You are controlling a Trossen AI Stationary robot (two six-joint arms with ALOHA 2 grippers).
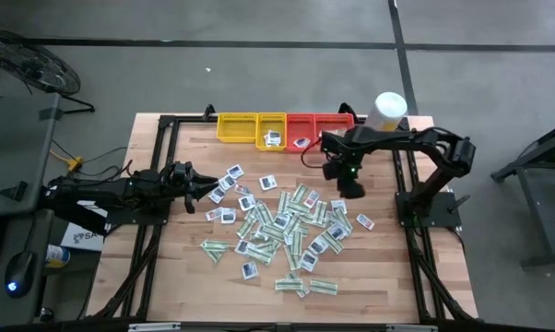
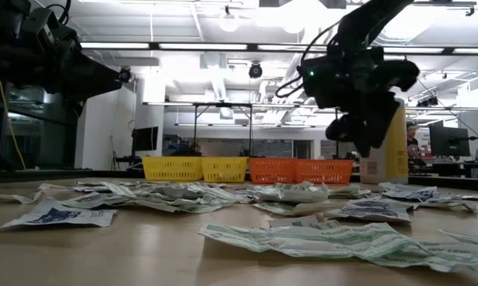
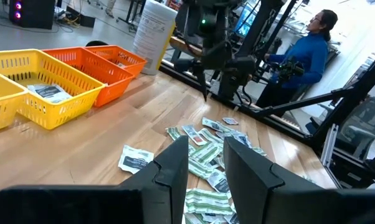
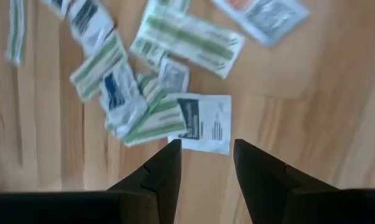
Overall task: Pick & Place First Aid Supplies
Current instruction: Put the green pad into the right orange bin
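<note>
The first aid supplies [image 1: 287, 226] lie scattered flat on the wooden table's middle: narrow white-and-green strips and small white squares with dark blue centres. My right gripper [image 1: 351, 189] hangs open above the pile's far right part, pointing steeply down. In the right wrist view a white square packet [image 4: 206, 124] lies just past its fingers [image 4: 166, 168], with nothing between them. My left gripper [image 1: 206, 187] waits open and level at the table's left, pointing at the pile, and touches nothing.
Two yellow trays [image 1: 238, 127] and two red trays [image 1: 325, 124] stand in a row at the far edge, some with a few packets inside. A white-and-yellow canister [image 1: 388, 111] stands to their right. A person [image 3: 312, 50] sits beyond the table.
</note>
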